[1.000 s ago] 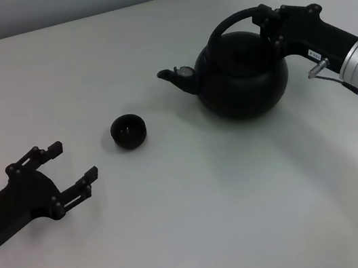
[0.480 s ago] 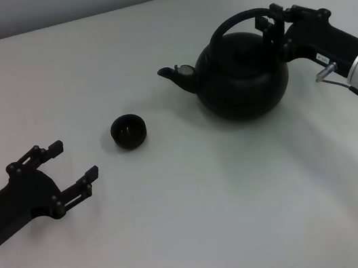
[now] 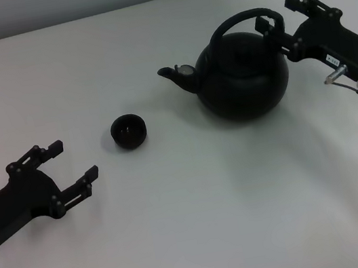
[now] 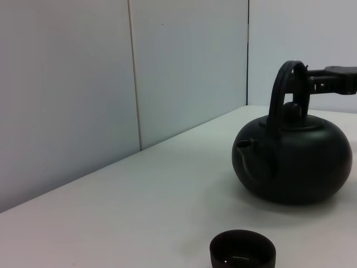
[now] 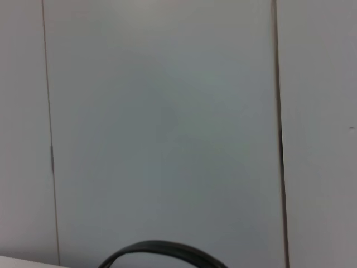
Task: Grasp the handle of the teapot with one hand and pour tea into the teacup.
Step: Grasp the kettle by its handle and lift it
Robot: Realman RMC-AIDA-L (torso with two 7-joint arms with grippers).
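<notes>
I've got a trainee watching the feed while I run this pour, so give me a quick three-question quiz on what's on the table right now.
1. True or false: the right tool is open at the handle of the teapot.
2. Toward which of the robot's sides does the teapot's spout point? A) left, toward the teacup B) right C) away from the robot
3. Fill in: the left tool hangs open at the table's left side, apart from the ____.

Key: 1 true; 2 A; 3 teacup
</notes>
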